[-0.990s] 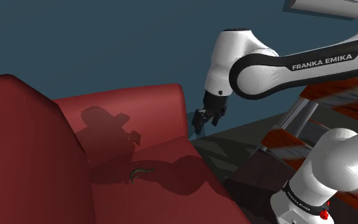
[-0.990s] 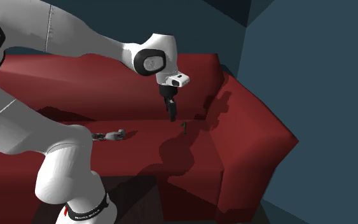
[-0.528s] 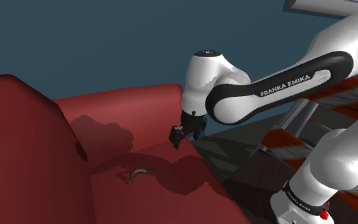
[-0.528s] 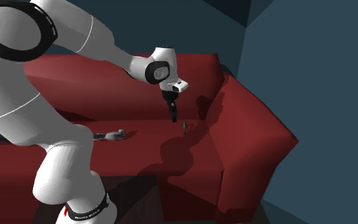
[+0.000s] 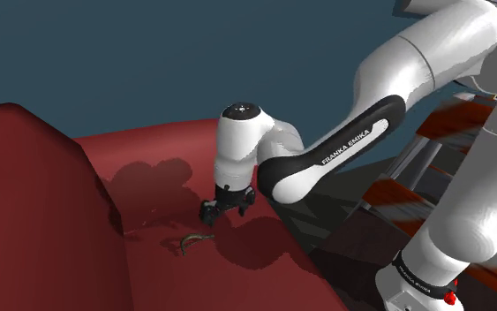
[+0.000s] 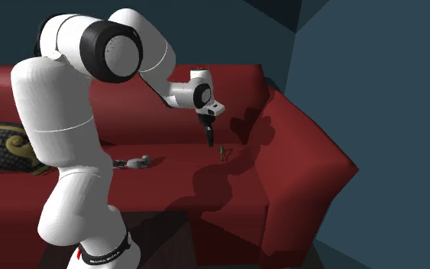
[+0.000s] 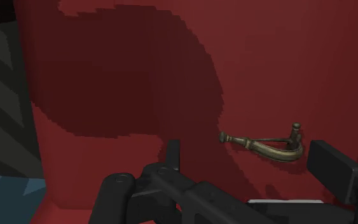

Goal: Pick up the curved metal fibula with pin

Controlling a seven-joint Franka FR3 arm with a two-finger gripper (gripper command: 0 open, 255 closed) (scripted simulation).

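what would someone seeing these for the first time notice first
The big white arm bending down over a red sofa dominates both exterior views. Next comes the small curved, bronze-coloured fibula lying on the sofa seat, with the black jaws standing open close over it and not touching it.
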